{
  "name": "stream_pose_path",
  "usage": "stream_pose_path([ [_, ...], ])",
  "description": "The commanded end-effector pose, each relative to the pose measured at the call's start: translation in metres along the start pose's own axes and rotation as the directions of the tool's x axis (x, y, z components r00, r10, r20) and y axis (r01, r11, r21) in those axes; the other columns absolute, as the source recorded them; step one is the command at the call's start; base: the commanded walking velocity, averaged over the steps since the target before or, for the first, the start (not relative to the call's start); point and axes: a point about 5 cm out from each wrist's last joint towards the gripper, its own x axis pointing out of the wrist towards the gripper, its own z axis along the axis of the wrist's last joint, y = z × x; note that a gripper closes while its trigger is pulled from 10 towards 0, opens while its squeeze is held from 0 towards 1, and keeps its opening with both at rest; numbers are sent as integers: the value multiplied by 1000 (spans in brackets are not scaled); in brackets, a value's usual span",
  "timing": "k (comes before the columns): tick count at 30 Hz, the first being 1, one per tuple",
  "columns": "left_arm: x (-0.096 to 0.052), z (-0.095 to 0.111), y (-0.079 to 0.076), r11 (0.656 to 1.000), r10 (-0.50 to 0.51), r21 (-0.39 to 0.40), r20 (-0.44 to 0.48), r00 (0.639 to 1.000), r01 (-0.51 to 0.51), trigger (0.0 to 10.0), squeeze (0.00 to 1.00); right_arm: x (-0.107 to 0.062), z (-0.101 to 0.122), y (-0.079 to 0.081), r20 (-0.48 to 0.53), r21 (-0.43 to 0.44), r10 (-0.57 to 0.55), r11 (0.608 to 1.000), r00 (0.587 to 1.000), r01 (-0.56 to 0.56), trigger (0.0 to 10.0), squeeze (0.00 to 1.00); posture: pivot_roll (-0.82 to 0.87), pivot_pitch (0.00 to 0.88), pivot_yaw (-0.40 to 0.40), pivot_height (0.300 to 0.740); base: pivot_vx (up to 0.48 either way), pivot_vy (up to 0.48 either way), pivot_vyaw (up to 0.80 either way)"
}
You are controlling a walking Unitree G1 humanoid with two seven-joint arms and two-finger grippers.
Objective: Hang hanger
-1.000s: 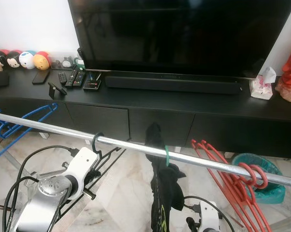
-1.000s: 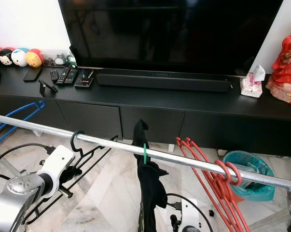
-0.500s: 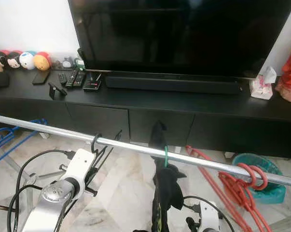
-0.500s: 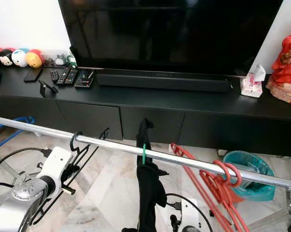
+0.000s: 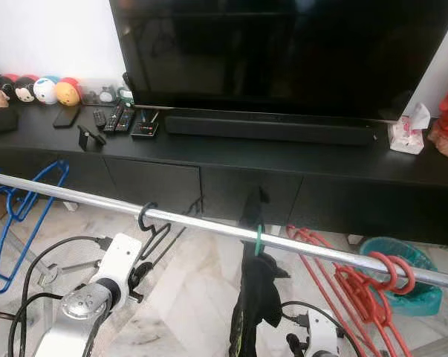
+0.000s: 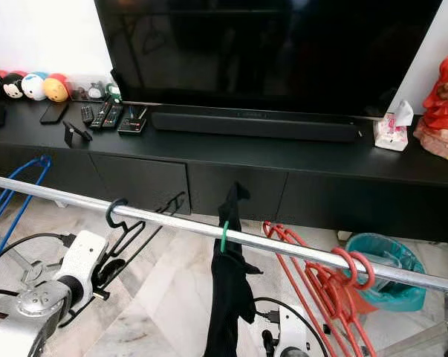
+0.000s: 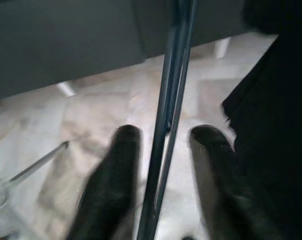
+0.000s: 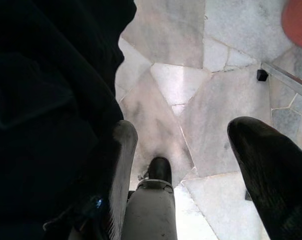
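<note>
A silver rail crossed the frame from the left edge down to the lower right. A black hanger hung with its hook over the rail at lower left of centre. Just below it sat the left gripper; in the left wrist view its 2 fingers stood slightly apart on either side of the hanger's thin wires, and whether they touched the wires could not be told.

At the bottom centre was the right gripper, its fingers spread wide over the marble floor, holding nothing, beside a black garment on a green hook. Red hangers hung at lower right, a blue hanger at left. A television stood on the black surface behind.
</note>
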Motion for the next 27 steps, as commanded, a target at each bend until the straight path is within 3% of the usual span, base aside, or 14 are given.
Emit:
stream_pose_path([
  [1,-4,6,2,1000,-11,0,33,999,11,10000,1000,0,-2,-1,-3,11,-4,1000,1000,4,10000,0,28,0,-3,740,0,0,0],
  [9,-14,7,9,996,-85,37,57,995,82,10000,1000,0,-2,0,-2,13,-2,1000,1000,2,10000,0,31,0,-4,740,0,0,0],
  [13,-30,6,27,996,-90,26,87,992,88,10000,965,0,-2,-1,-4,13,-3,1000,1000,3,10000,0,35,0,-4,740,0,0,0],
  [14,-33,5,30,997,-83,9,97,992,83,10000,890,0,-2,-1,-4,13,-3,1000,1000,3,10000,0,35,0,-4,740,0,0,0],
  [15,-36,2,37,998,-58,-3,106,993,58,10000,63,0,-2,-1,-4,15,-4,1000,1000,4,10000,0,35,0,-5,740,0,0,0],
  [16,-43,-5,50,1000,3,-14,104,995,-1,10000,0,0,-2,-1,-3,16,-5,1000,1000,5,10000,0,37,0,-6,740,0,0,0],
  [18,-46,-11,57,998,51,-28,97,994,-49,10000,0,0,-2,-1,-3,15,-5,1000,1000,5,10000,0,38,0,-6,740,0,0,0],
  [22,-58,-35,80,968,219,-140,77,973,-206,10000,0,0,-2,-2,-4,15,-6,1000,1000,6,10000,0,43,0,-8,740,0,0,0],
  [23,-62,-49,85,944,283,-191,56,958,-268,10000,0,0,-2,-2,-4,17,-7,1000,1000,7,10000,0,43,0,-8,740,0,0,0],
  [25,-64,-57,87,930,320,-200,35,947,-307,10000,0,0,-2,-2,-4,18,-7,1000,1000,7,10000,0,42,0,-8,740,0,0,0],
  [26,-66,-79,93,891,407,-195,-56,912,-410,10000,0,0,-2,-2,-4,17,-8,1000,1000,8,10000,0,41,0,-8,740,0,0,0],
  [27,-67,-88,95,871,448,-176,-96,889,-458,10000,0,0,-2,-2,-4,17,-8,1000,1000,8,10000,0,41,0,-7,740,0,0,0],
])
